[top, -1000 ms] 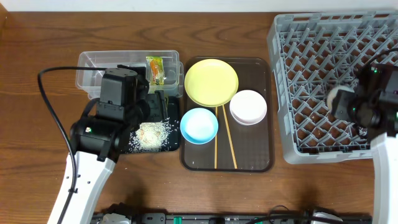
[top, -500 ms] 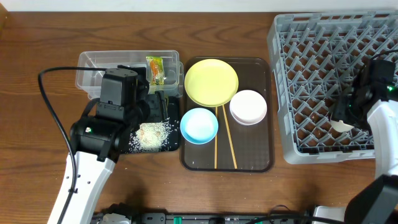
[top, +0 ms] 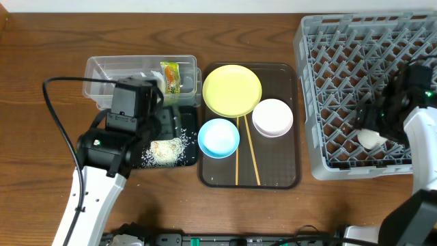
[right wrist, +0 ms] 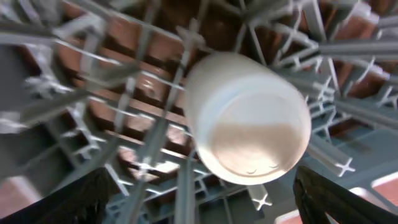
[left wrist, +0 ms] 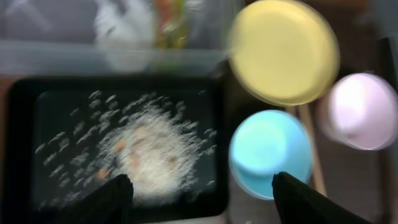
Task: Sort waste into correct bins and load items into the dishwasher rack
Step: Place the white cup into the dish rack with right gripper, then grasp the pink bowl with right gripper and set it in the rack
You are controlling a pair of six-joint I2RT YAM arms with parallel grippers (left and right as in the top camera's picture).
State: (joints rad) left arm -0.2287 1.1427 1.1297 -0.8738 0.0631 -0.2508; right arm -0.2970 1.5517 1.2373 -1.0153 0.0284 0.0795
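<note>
Brown wooden desk [top: 41, 41] carries everything, with the dishwasher rack [top: 308, 68] filling its right side. The small white cup [top: 369, 139] lies in the near middle part of that rack. In the right wrist view it sits base-up and tilted among the upright pegs. The right end effector [right wrist: 208, 198] hangs over it with its fingers spread wide on either side, touching nothing.

The step in hand looks like setting the cup down, and the release seems done. The clean finish would be a straight lift, fingers kept spread, so neither one brushes the cup or snags a peg. The tilt suggests the cup could roll if nudged.

The left end effector [left wrist: 199, 193] is also spread and empty, hovering over the black tray [top: 188, 116] that holds the rice scraps [top: 164, 149]. On the brown tray [top: 280, 174] wait the yellow plate [top: 232, 90], blue bowl [top: 218, 137], white bowl [top: 272, 117] and chopsticks [top: 237, 157].
</note>
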